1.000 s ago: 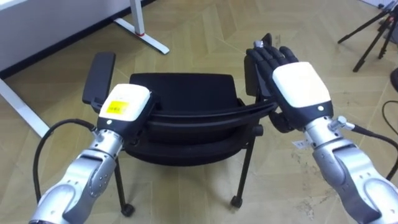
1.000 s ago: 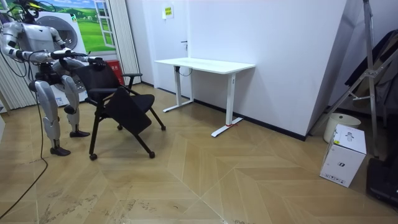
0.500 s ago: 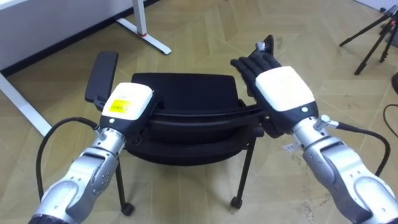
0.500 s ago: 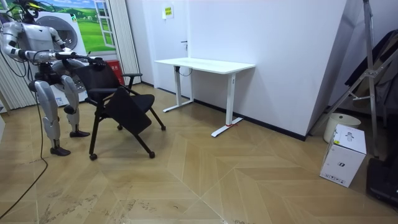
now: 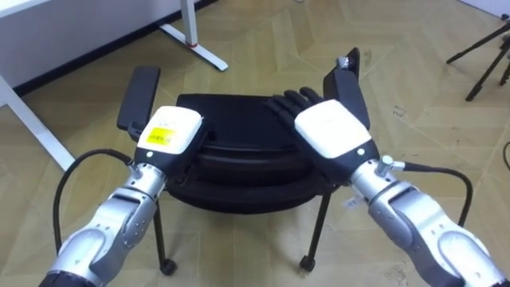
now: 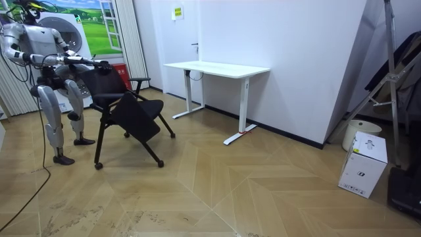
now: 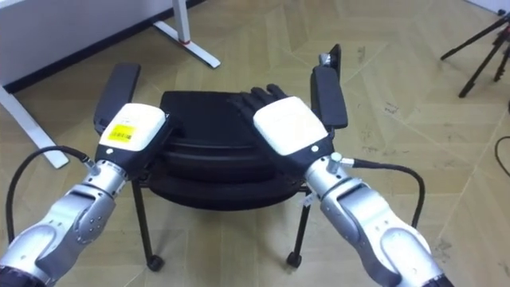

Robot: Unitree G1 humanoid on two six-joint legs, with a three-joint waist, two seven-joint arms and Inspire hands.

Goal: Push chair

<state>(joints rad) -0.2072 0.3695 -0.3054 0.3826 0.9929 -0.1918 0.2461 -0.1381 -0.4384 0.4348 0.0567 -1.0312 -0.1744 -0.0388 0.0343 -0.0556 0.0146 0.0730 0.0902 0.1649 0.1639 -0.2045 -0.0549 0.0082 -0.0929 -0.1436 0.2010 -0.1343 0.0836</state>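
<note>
A black chair [image 5: 239, 159] on small castors stands right in front of me, its backrest toward me, an armrest [image 5: 137, 96] on each side. My left hand [image 5: 171, 135] rests on the backrest's top left; its fingers are hidden past the edge. My right hand [image 5: 327, 131] lies on the top right of the backrest, beside the right armrest [image 5: 348, 80], with straight fingers [image 5: 288, 101] reaching over toward the seat. In the room view I stand at the room view's left behind the chair [image 6: 128, 108], both arms stretched to its back.
A white desk [image 6: 217, 68] stands by the wall beyond the chair; its feet [image 5: 195, 44] lie ahead on the wooden floor. A tripod [image 5: 486, 52] is at the far right. A white box [image 6: 364, 172] and a ladder stand at the room view's right.
My right hand has moved left and down, from beside the right armrest onto the backrest's top. The left hand has stayed on the backrest.
</note>
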